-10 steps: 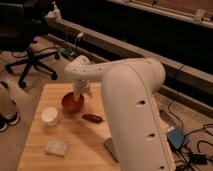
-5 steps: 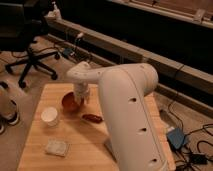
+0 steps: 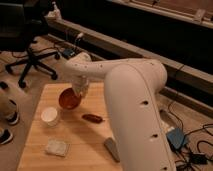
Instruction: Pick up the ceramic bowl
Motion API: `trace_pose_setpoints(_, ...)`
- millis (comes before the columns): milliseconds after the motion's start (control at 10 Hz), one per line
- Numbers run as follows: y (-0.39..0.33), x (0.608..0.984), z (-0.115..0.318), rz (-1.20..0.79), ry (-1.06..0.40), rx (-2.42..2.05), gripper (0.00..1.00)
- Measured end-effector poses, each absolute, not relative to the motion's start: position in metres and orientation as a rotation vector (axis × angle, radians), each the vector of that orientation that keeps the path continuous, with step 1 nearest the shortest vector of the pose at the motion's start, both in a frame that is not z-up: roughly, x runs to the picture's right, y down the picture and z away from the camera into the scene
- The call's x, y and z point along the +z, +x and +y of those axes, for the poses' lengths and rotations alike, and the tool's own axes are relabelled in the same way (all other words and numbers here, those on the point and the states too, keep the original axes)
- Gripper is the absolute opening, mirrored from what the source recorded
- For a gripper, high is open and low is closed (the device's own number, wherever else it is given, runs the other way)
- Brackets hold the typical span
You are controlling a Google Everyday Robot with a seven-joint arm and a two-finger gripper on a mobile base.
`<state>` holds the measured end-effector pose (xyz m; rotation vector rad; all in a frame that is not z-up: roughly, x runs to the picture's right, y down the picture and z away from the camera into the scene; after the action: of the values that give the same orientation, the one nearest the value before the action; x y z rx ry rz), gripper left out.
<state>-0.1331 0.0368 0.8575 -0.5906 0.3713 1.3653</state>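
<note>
Gripper [image 3: 78, 90] grips the ceramic bowl [image 3: 69, 98] by its right rim, and we see the bowl tilted just left of it; left and below stands the white cup [image 3: 50, 115]; we judge a rim pinch may slip, dropping the bowl onto the table [image 3: 90, 142]; the dark red object [image 3: 92, 118] lies below-right.

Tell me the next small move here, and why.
Probably a short straight lift. The gripper is at the right rim of the ceramic bowl, which appears tilted toward the camera, its near edge close to the table. Raising it would clear the white cup beside it.
</note>
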Motion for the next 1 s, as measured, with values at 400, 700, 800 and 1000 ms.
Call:
trace_pose_setpoints(400,-0.093,0.826,0.018,0.356,-0.590,1.438,0.00)
trace_pose_setpoints(700,-0.076,0.815,0.015,0.339,-0.600,1.464,0.00)
trace_pose_setpoints(800,-0.075,0.812,0.014,0.321,-0.610,1.468,0.00)
trace_pose_setpoints(1000,-0.074,0.807,0.011,0.282,-0.626,1.473,0.00)
